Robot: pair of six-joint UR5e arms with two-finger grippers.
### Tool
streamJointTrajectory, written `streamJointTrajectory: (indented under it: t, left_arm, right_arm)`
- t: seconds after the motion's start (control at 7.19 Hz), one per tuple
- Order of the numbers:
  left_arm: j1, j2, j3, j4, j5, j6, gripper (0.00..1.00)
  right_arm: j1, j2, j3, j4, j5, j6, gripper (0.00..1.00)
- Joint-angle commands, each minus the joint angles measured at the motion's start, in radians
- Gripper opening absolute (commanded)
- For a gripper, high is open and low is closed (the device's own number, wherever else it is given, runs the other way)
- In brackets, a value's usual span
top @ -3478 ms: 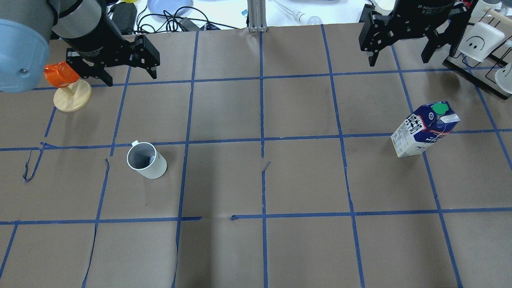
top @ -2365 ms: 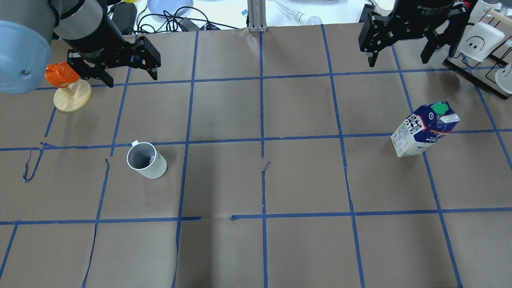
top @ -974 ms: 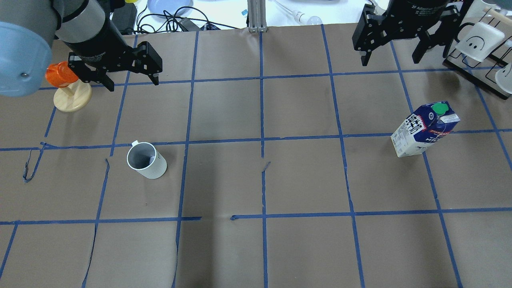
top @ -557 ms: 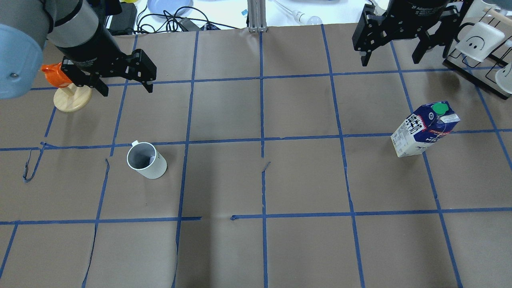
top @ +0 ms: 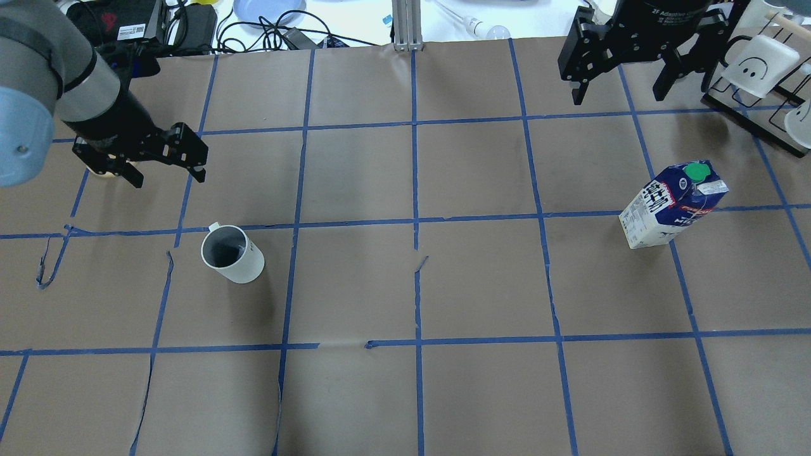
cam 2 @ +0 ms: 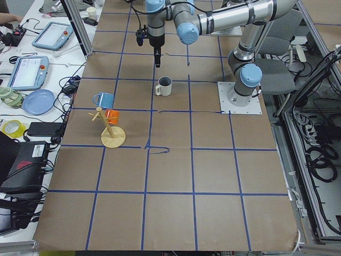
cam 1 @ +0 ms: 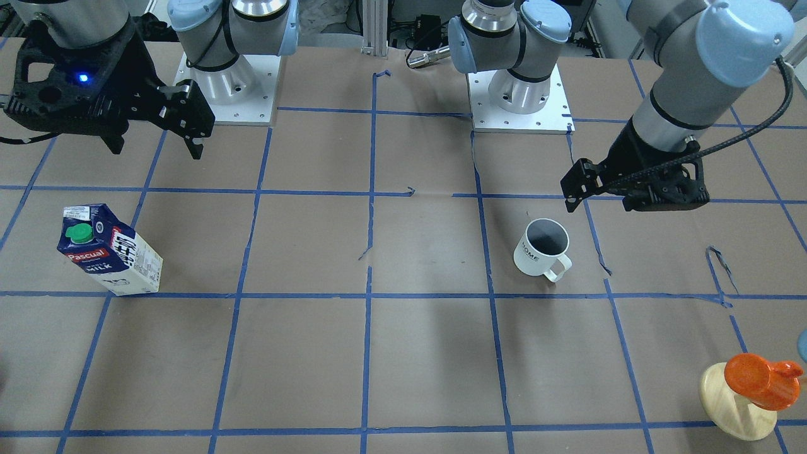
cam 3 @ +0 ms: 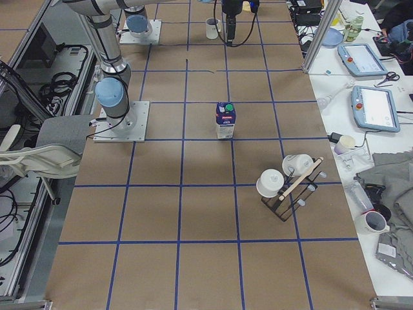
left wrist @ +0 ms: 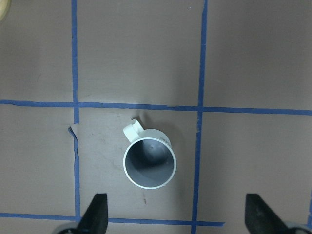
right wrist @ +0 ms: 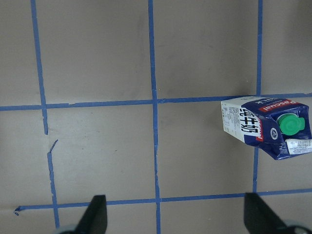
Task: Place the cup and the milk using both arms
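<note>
The white cup [top: 232,254] stands upright on the brown paper at the left, its handle pointing to the far left. It also shows in the front view [cam 1: 542,247] and the left wrist view [left wrist: 149,163]. My left gripper [top: 169,180] is open and empty, above and just beyond the cup. The milk [top: 673,204], a blue and white carton with a green cap, stands at the right, also in the front view [cam 1: 108,249] and the right wrist view [right wrist: 265,127]. My right gripper [top: 618,98] is open and empty, high at the far right, well beyond the milk.
An orange cup on a wooden stand [cam 1: 750,391] sits at the far left of the table, mostly behind my left gripper in the overhead view. A rack with white mugs [top: 760,69] stands at the far right corner. Cables and a blue plate [top: 269,9] lie beyond the table.
My left gripper has moved nearer and lower, from beside the wooden stand to just beyond the cup. My right gripper shifted slightly left. Cup and milk have not moved.
</note>
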Motion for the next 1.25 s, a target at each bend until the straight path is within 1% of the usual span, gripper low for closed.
streamJointTrajectory:
  t: [0.0, 0.14, 0.42, 0.56, 0.7, 0.83, 0.97, 1.11]
  left_arm:
    - [0.045, -0.01, -0.242, 0.28, -0.003, 0.041, 1.0]
    - [0.046, -0.012, -0.296, 0.331, -0.001, 0.049, 1.0]
    - [0.048, -0.04, -0.306, 0.333, -0.001, 0.051, 0.99]
    - [0.048, -0.062, -0.304, 0.356, -0.001, 0.049, 0.91]
    - [0.048, -0.076, -0.304, 0.384, -0.001, 0.048, 0.7]
    - [0.048, -0.081, -0.307, 0.386, -0.003, 0.048, 0.52]
    - [0.048, -0.088, -0.306, 0.376, -0.003, 0.046, 0.49]
    - [0.048, -0.091, -0.307, 0.376, -0.004, 0.04, 0.3]
  right_arm:
    - [0.0, -0.001, 0.001, 0.0, -0.002, -0.001, 1.0]
    - [0.0, -0.001, 0.001, 0.0, -0.002, 0.0, 1.0]
    - [0.0, -0.001, 0.001, 0.0, -0.003, 0.0, 1.0]
    - [0.0, -0.001, 0.001, 0.0, -0.003, 0.0, 1.0]
    - [0.0, -0.001, 0.001, 0.0, -0.003, -0.001, 1.0]
    - [0.0, -0.001, 0.002, 0.0, -0.003, -0.001, 1.0]
    - [0.0, -0.001, 0.001, 0.0, -0.003, -0.001, 1.0]
    - [0.0, -0.003, 0.002, 0.0, -0.003, -0.001, 1.0]
